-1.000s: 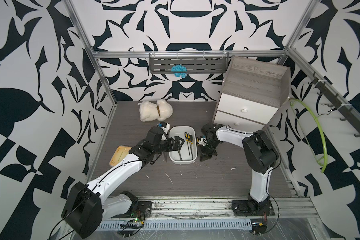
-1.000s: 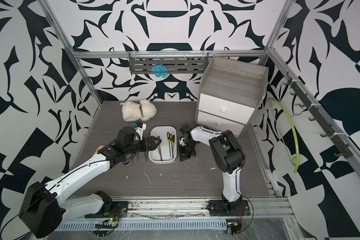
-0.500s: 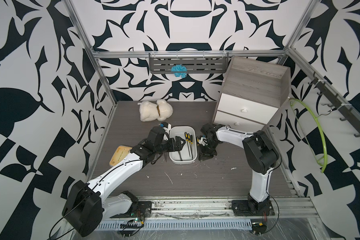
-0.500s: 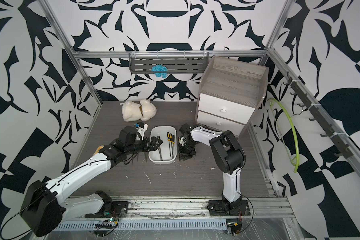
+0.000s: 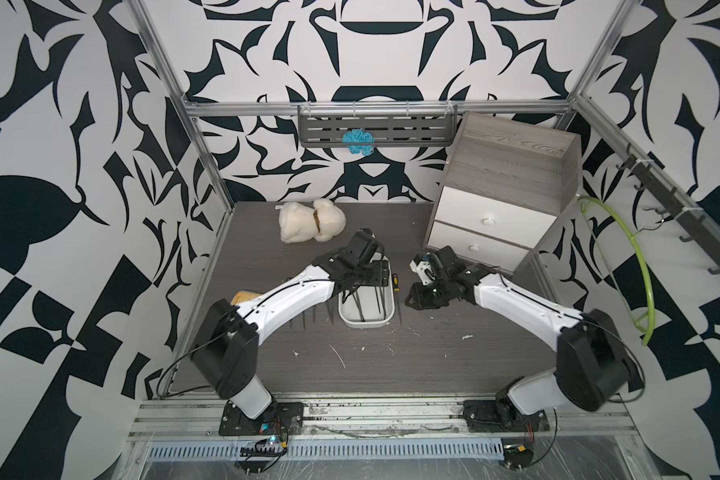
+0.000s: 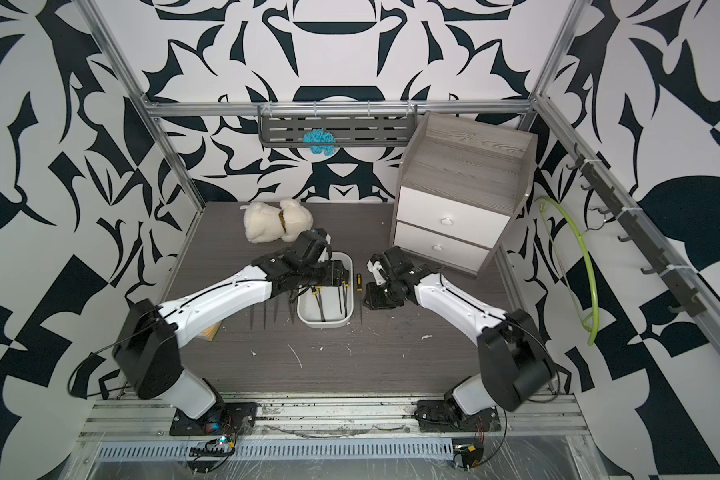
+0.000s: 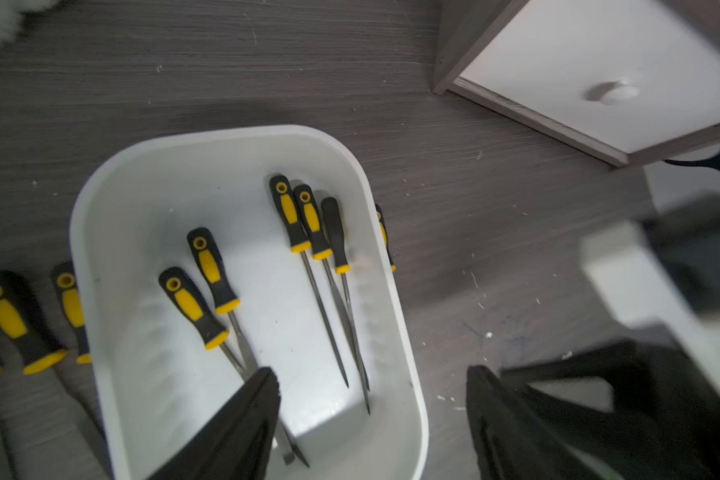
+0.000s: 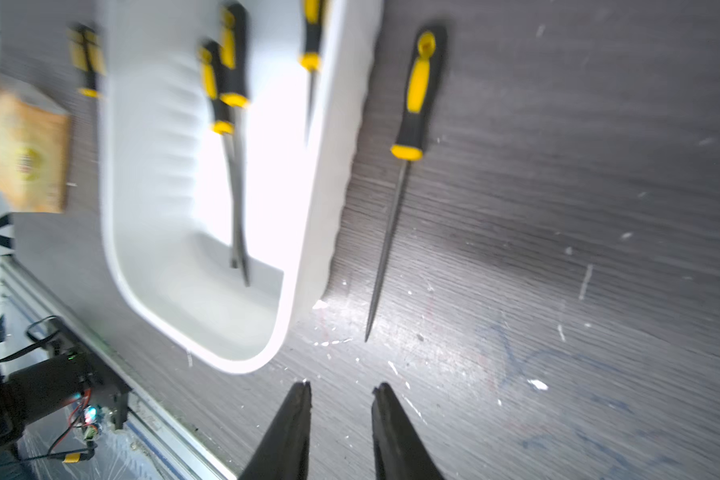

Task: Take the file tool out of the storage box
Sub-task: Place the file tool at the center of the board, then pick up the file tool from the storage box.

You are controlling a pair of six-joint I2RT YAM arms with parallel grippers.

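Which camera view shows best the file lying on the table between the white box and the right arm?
The right wrist view: the file lies whole, handle to tip, beside the box. Both top views show it tiny. The left wrist view shows only part of its handle behind the box rim.

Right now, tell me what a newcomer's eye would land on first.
The white storage box mid-table, yellow-handled files inside, with the left gripper open above it and the right gripper open beside it. Behind stand a grey cabinet and a cream plush toy.
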